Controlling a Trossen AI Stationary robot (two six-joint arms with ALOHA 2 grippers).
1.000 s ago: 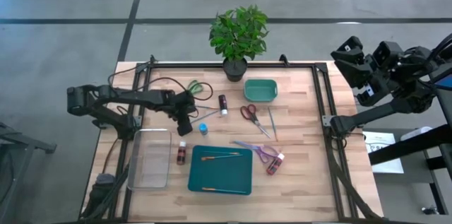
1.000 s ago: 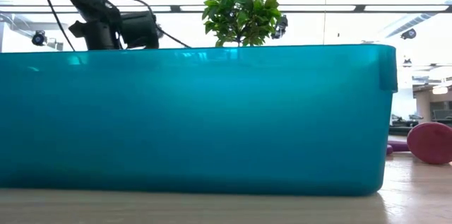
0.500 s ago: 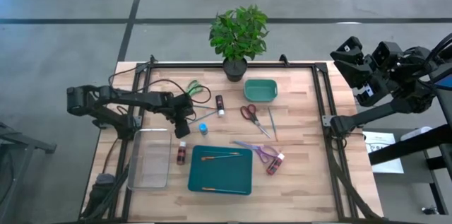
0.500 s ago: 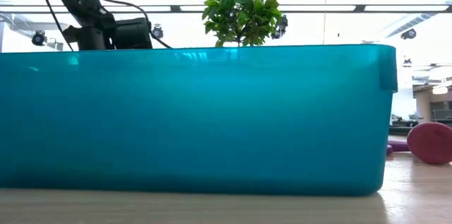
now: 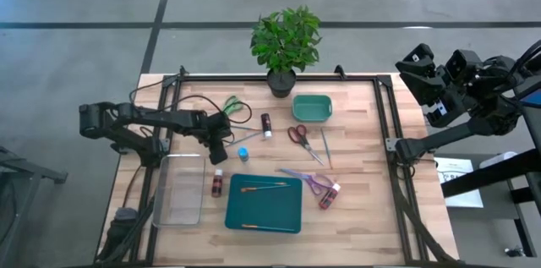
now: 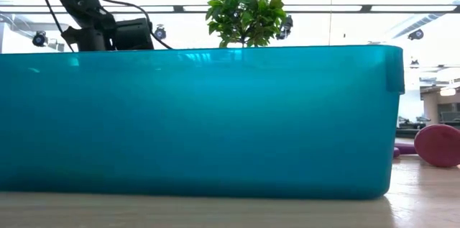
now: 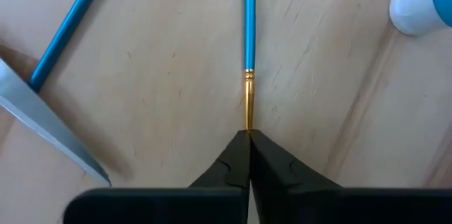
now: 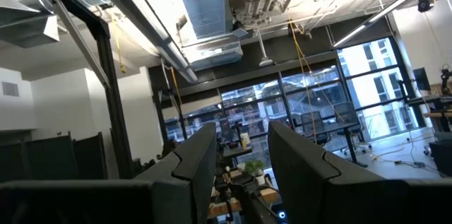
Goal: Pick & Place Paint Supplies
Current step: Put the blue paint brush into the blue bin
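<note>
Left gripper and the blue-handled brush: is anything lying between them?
No. In the left wrist view the left gripper is shut on the brush's gold ferrule end, fingertips meeting right at it; only bare wood lies alongside.

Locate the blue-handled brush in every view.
High view: blue-handled brush, left of centre.
Low view: not visible; the teal bin fills the picture.
Left wrist view: brush at centre.
Right wrist view: not in it.
Landmark: left end effector, shut on its bristle end.

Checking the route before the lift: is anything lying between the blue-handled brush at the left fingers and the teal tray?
Yes. The left gripper is shut on the blue-handled brush; a small blue paint bottle lies between it and the teal tray.
</note>
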